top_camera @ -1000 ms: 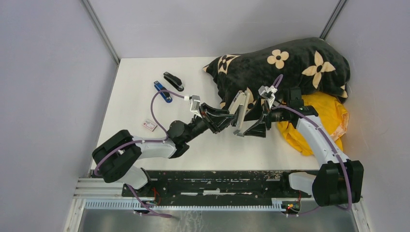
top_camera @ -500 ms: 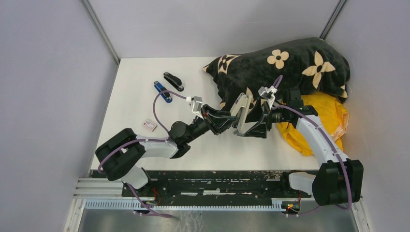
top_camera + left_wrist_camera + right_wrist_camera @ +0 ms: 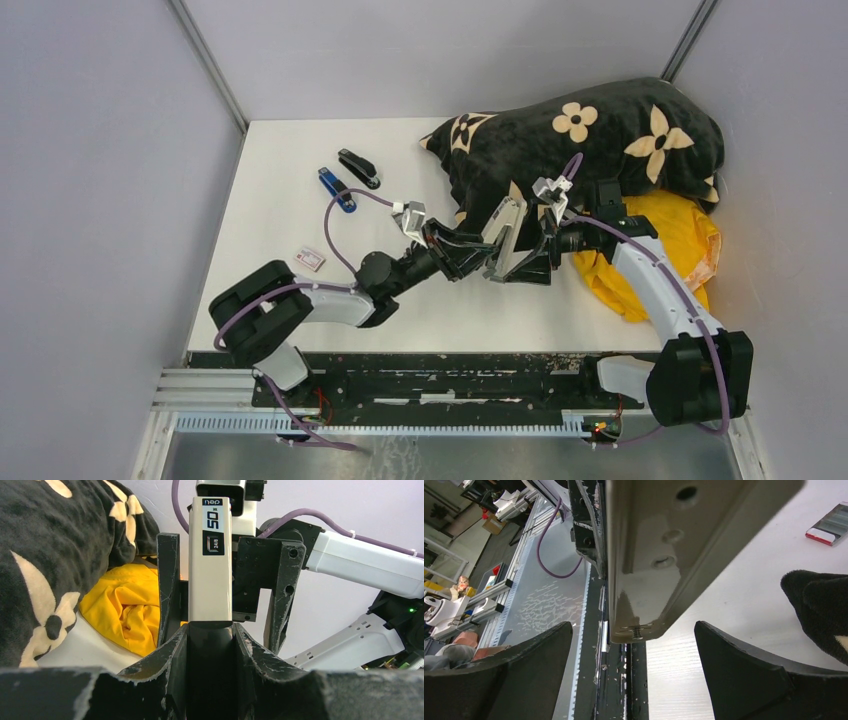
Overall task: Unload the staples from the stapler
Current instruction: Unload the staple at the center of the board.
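Only the stapler has readable print

The cream stapler (image 3: 210, 580) has a black-and-white label (image 3: 213, 527) near its far end with a big "50" and "24/8" below it. The tiny logo on top is too blurry, and the red-and-white box (image 3: 310, 259) print is too small.

staplers 3: beige stapler (image 3: 503, 232), black stapler (image 3: 358, 168), blue stapler (image 3: 337, 189) | box (image 3: 311, 260) 1 | blanket (image 3: 580, 140) 1 | yellow cloth (image 3: 672, 238) 1

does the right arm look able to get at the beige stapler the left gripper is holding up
Probably yes. The right gripper is open, its fingers either side of the beige stapler's free end, with nothing between; the left gripper clamps only the other end.
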`<move>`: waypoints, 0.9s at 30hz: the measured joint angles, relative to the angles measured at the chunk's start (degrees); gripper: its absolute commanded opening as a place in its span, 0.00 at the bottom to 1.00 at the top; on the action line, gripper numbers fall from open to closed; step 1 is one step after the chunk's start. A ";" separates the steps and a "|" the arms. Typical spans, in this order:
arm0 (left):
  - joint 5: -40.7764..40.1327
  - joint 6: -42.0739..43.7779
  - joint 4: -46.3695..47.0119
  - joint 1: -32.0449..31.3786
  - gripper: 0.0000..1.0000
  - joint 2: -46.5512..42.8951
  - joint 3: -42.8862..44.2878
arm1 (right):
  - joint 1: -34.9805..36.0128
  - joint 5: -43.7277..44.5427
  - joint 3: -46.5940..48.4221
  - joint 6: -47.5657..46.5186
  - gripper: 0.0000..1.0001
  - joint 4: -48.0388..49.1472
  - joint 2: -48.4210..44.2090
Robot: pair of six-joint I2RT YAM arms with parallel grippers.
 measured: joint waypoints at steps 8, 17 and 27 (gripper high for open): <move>0.17 -1.49 1.86 -0.46 0.03 2.58 1.62 | 0.39 -0.13 1.05 -3.30 0.96 -3.13 0.00; 0.17 -2.58 2.38 -0.76 0.03 5.20 2.82 | 0.72 0.11 2.03 -4.39 0.62 -4.26 0.22; 1.62 -3.26 4.02 -1.22 0.43 5.38 2.93 | 0.79 0.57 2.25 -1.29 0.08 -4.81 0.63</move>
